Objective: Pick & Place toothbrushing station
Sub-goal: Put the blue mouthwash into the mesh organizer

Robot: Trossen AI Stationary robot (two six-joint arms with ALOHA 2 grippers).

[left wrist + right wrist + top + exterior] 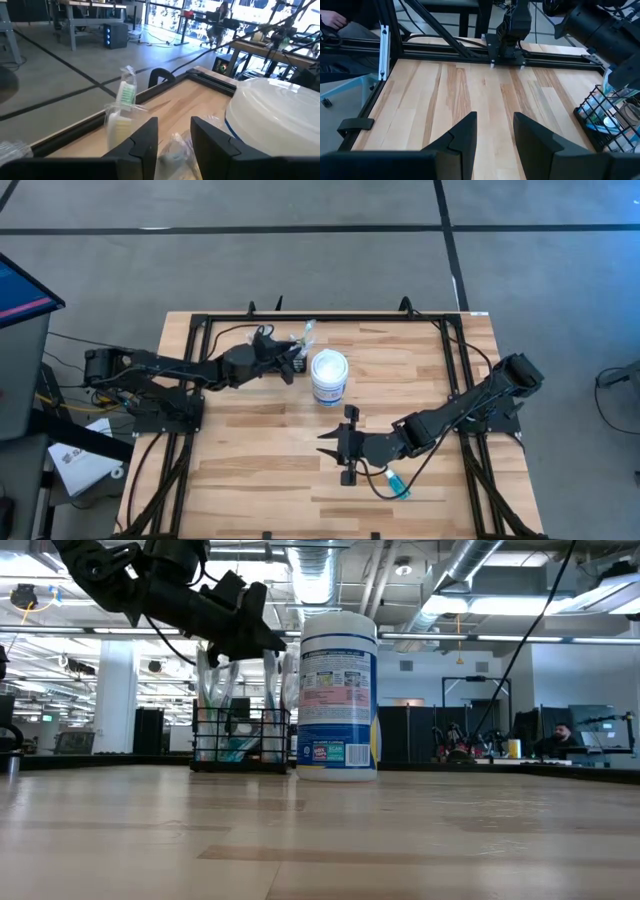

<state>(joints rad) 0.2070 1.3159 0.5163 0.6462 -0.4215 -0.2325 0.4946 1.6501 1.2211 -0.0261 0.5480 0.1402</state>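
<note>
Arms: two
Grippers: two, left gripper (291, 361) and right gripper (334, 444)
Wire-mesh racks: one (240, 740)
White lidded tubs: one (329, 376)
Tables: one (250, 470)

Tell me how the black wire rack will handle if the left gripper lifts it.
The wire rack looks rigid and probably light, its thin mesh easy to pinch. The tall wrapped items standing in it may wobble or spill if it tilts. The left gripper hovers above it, open.
</note>
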